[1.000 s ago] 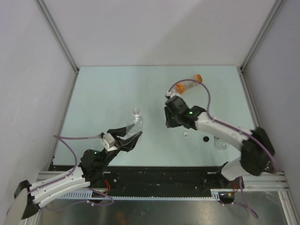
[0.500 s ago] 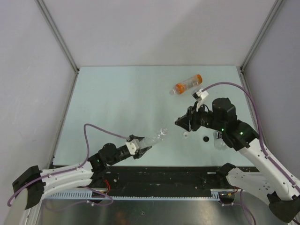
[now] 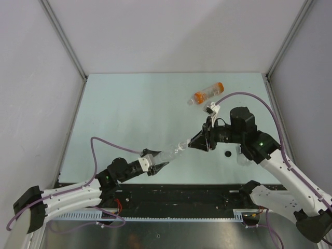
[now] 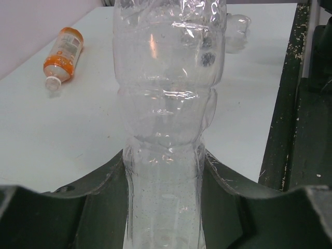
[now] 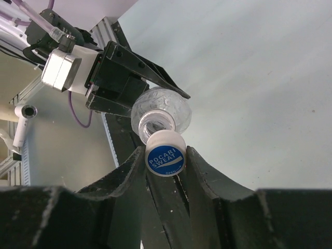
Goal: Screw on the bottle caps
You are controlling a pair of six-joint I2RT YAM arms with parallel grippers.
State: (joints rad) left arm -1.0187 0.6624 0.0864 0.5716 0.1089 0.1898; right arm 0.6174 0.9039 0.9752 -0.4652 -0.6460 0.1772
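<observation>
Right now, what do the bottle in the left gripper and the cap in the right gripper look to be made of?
The clear bottle: thin transparent plastic, glossy, it seems; the table shows through it, and its creased walls catch sharp glints. The white cap: probably opaque moulded plastic, with a smooth, dull white rim and a blue printed top.

You see the clear bottle (image 3: 174,152) slanting between both arms, its base end clamped in the left gripper (image 3: 158,161) and its mouth end meeting the right gripper (image 3: 192,144). Beyond that bottle, well apart, an orange bottle (image 3: 206,94) lies on its side. A black cap (image 3: 227,154) sits right of the clear bottle's mouth.
</observation>
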